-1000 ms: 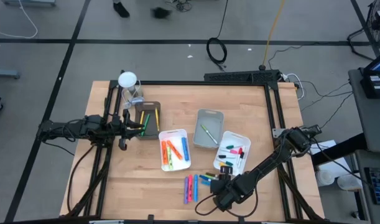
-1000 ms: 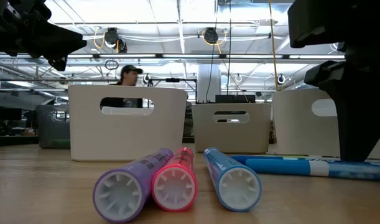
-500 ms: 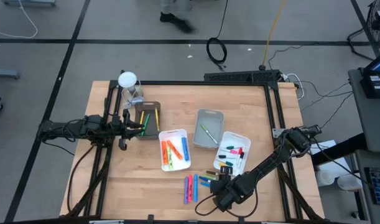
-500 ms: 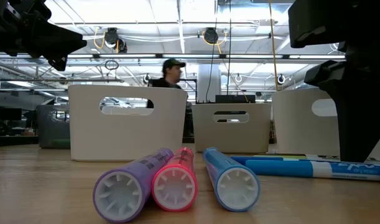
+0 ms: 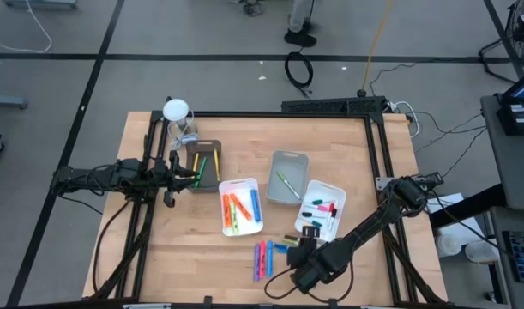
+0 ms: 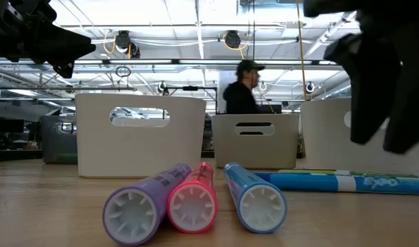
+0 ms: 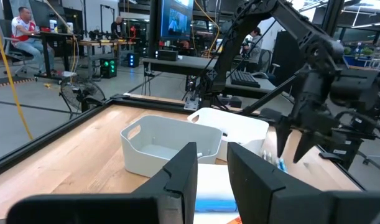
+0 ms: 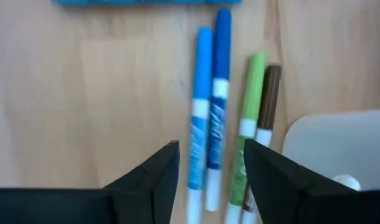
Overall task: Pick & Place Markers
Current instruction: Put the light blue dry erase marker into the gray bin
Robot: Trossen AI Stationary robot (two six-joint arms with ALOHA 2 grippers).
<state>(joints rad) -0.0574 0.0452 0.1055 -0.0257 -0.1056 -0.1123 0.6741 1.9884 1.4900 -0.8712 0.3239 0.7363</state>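
High view shows the loose markers (image 5: 263, 258) lying in the lower middle of the frame on the table (image 5: 176, 249), their long axes running up-down in the picture, just below the white tray (image 5: 241, 206). Two blue markers (image 8: 209, 149) and a green one (image 8: 245, 155) appear side by side and parallel in the right wrist view, between the spread, empty fingers of the right claw (image 5: 298, 257). Its arm stretches low from the right edge towards them. The left claw (image 5: 177, 174), at the left by the brown tray (image 5: 203, 166), has its fingers parted and holds nothing.
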